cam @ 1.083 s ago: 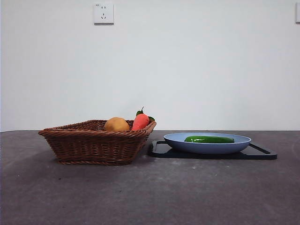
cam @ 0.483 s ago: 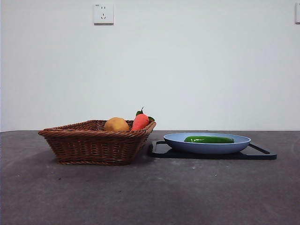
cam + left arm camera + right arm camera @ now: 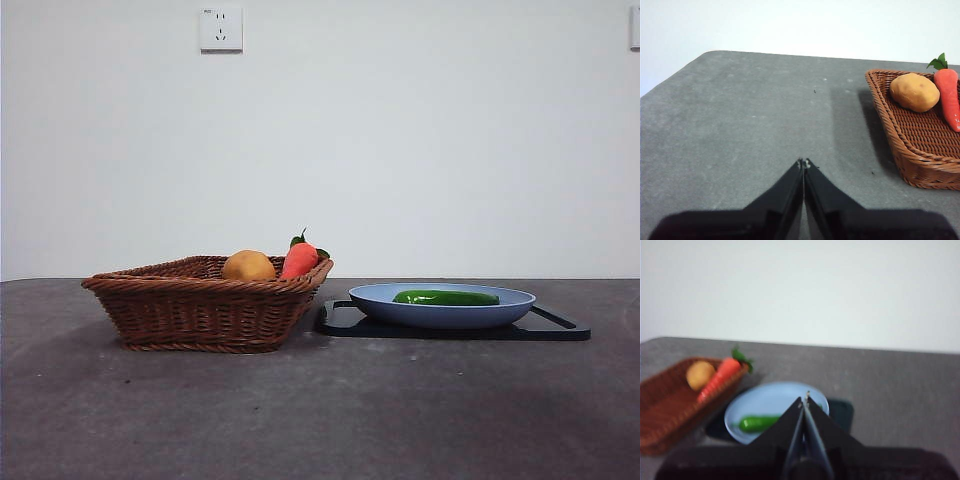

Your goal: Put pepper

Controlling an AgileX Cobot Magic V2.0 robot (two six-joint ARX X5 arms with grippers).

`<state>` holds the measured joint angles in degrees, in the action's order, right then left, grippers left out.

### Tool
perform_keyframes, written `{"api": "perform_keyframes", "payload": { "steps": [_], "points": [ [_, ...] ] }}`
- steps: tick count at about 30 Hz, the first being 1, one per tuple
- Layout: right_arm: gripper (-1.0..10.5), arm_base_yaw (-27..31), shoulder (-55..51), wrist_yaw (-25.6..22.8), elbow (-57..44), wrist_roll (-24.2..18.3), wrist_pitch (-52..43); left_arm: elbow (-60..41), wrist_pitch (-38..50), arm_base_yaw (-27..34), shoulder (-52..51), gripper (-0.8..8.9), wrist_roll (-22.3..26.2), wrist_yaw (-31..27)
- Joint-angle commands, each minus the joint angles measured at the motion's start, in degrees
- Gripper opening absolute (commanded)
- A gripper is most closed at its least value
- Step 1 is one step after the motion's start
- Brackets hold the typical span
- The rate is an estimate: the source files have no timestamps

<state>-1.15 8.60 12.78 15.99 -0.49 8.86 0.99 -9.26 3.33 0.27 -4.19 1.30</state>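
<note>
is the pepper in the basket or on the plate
On the plate: the pepper lies flat in the blue plate; the basket holds only the potato and carrot.

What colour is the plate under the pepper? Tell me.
Light blue plate under the pepper; clearest in the front view.

No words, numbers or brand names can be read anywhere. A white wall socket [image 3: 221, 28] is seen high on the wall in the front view. A tiny grey mark is printed at its top left corner, but it is too small to be read. Nothing is written on the basket [image 3: 200, 312], the blue plate [image 3: 380, 297], the black tray [image 3: 560, 326] or the worktop [image 3: 320, 410].
</note>
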Motion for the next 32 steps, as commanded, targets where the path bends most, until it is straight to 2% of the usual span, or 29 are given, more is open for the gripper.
{"api": "perform_keyframes", "payload": {
  "steps": [1,11,21,25,32],
  "points": [
    [0.1,0.0,-3.2,-2.5,-4.0,1.3,-1.1,-0.6,0.7,0.2,-0.2,0.08,-0.6,0.3],
    [0.1,-0.1,-8.6,-2.8,-12.9,2.2,-1.1,-0.6,0.6,0.2,-0.2,0.08,-0.6,0.3],
    [0.1,-1.2,-8.6,-2.6,-15.5,2.6,0.8,-0.6,0.7,0.2,-0.2,0.08,-0.6,0.3],
    [0.1,-1.7,-8.6,-2.6,-15.5,6.8,0.6,-0.6,0.6,0.2,-0.2,0.08,-0.6,0.3],
    [0.1,-1.7,-8.5,-2.7,-15.5,7.1,0.6,-0.6,0.7,0.2,-0.2,0.08,-0.6,0.3]
  ]
}}
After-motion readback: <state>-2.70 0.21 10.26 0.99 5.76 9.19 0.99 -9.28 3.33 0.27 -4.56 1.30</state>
